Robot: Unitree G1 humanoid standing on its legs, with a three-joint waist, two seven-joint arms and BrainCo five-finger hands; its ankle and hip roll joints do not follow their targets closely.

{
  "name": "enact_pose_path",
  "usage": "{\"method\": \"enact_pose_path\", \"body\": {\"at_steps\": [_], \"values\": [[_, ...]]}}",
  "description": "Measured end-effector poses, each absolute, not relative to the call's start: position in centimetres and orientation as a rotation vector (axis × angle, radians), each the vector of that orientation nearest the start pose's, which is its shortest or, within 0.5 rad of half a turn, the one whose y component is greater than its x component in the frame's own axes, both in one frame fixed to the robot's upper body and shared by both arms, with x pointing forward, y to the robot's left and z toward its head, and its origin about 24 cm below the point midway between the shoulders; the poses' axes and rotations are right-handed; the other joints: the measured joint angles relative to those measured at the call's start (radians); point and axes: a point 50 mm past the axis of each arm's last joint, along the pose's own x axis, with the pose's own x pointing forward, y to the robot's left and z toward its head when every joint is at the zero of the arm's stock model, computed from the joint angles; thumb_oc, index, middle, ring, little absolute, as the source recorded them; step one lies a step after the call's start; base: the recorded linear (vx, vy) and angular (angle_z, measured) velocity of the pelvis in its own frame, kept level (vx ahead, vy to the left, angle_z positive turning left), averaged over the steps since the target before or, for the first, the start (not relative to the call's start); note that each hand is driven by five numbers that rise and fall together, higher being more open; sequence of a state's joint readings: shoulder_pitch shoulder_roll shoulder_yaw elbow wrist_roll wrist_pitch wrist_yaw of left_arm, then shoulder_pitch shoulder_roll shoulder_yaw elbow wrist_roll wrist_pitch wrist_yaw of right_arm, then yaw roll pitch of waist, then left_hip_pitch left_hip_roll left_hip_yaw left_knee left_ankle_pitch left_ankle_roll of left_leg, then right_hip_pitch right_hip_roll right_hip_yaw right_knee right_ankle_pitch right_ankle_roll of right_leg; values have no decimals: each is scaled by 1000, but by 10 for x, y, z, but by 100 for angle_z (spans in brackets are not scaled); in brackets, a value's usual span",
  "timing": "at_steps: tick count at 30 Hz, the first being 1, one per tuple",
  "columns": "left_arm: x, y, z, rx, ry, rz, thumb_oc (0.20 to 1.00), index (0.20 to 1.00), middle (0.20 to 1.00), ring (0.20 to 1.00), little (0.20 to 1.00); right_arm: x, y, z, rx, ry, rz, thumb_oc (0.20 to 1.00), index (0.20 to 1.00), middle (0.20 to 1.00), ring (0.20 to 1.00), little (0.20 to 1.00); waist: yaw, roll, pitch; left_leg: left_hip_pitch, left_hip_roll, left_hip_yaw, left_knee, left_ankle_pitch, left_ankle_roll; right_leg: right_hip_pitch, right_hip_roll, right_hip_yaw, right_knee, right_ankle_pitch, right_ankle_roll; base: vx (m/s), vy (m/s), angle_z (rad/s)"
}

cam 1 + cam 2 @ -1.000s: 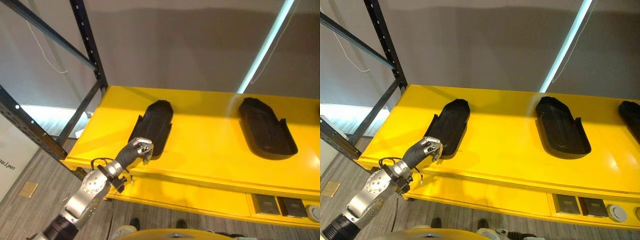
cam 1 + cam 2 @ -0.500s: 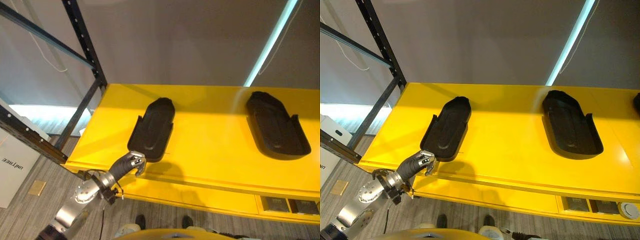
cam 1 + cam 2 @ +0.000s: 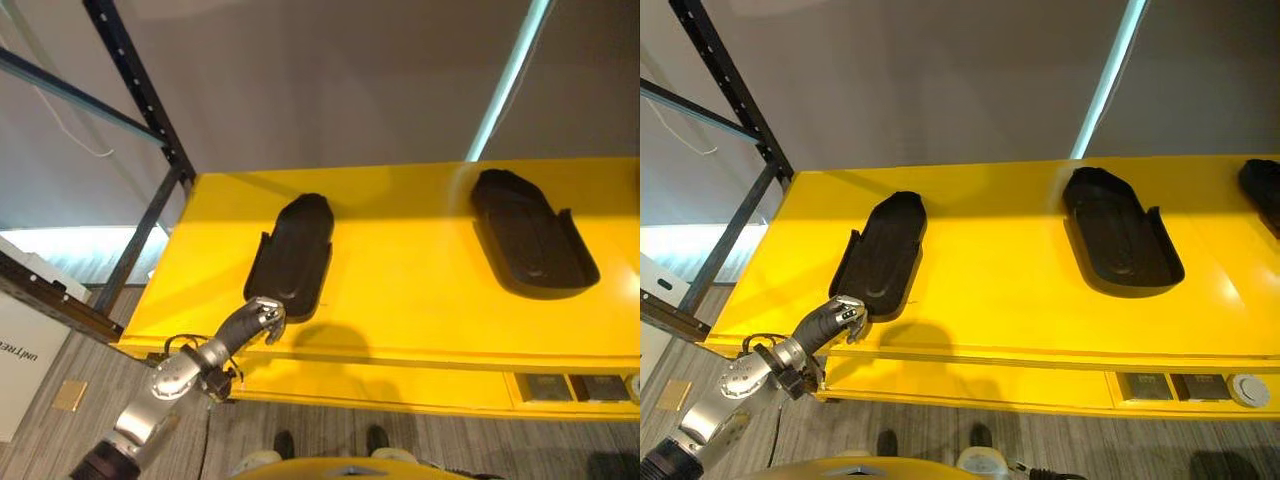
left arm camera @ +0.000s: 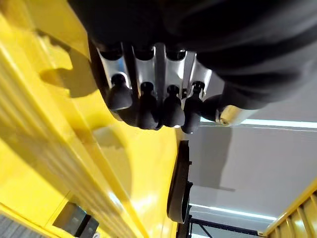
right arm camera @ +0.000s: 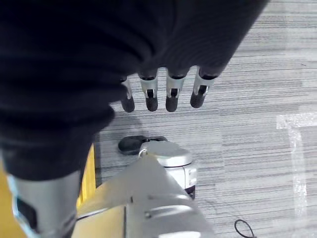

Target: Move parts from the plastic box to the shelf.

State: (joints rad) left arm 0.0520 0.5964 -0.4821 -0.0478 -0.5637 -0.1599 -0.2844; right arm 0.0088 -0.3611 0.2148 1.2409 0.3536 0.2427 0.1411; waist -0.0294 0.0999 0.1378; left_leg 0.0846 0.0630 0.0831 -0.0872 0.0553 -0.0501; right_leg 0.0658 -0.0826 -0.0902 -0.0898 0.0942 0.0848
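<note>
Grey wall (image 3: 330,80) rises behind a broad yellow shelf board (image 3: 420,290) that runs across the scene, with a pale blue-white light strip (image 3: 508,78) slanting down the wall toward the shelf's far edge and a dark steel rack upright (image 3: 140,90) with a row of holes standing at the shelf's far left corner. Two long black moulded plastic parts lie flat on the yellow surface, well apart from each other: the left black part (image 3: 293,255) sits toward the left end, its near tip close to the shelf's near edge, and the right black part (image 3: 532,233) lies further right and a little farther back. The edge of a third black part (image 3: 1264,190) shows at the far right of the shelf. Below the shelf's near edge on the right, a lower ledge carries two small dark square blocks (image 3: 1170,386) and a round white disc (image 3: 1248,389). The robot's left hand (image 3: 262,316) reaches up from the lower left and is at the shelf's near edge, just beside the near tip of the left black part; its fingers (image 4: 148,106) are curled in and hold nothing. The right hand (image 5: 163,94) hangs over grey striped carpet floor (image 5: 257,99) with its fingers straight and relaxed, empty.
</note>
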Motion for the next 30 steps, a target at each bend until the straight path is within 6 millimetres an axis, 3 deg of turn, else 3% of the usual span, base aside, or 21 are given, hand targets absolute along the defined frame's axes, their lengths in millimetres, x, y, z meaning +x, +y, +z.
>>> {"method": "enact_pose_path", "body": {"at_steps": [7, 30], "values": [[219, 144, 22, -52, 128, -619, 200, 200, 200, 200, 200, 53, -268, -158, -13, 1487, -163, 1000, 1000, 1000, 1000, 1000, -31, -8, 10, -8, 3, 28, 0, -1, 0, -22, 3, 23, 0, 7, 2, 41, -8, -11], [247, 146, 50, 26, -14, -525, 200, 200, 200, 200, 200, 57, -267, -157, -56, 1459, -121, 1000, 1000, 1000, 1000, 1000, -38, -9, 41, 8, 3, 39, 0, 1, 2, -9, 2, 26, 0, 13, 3, -8, -5, 0]]}}
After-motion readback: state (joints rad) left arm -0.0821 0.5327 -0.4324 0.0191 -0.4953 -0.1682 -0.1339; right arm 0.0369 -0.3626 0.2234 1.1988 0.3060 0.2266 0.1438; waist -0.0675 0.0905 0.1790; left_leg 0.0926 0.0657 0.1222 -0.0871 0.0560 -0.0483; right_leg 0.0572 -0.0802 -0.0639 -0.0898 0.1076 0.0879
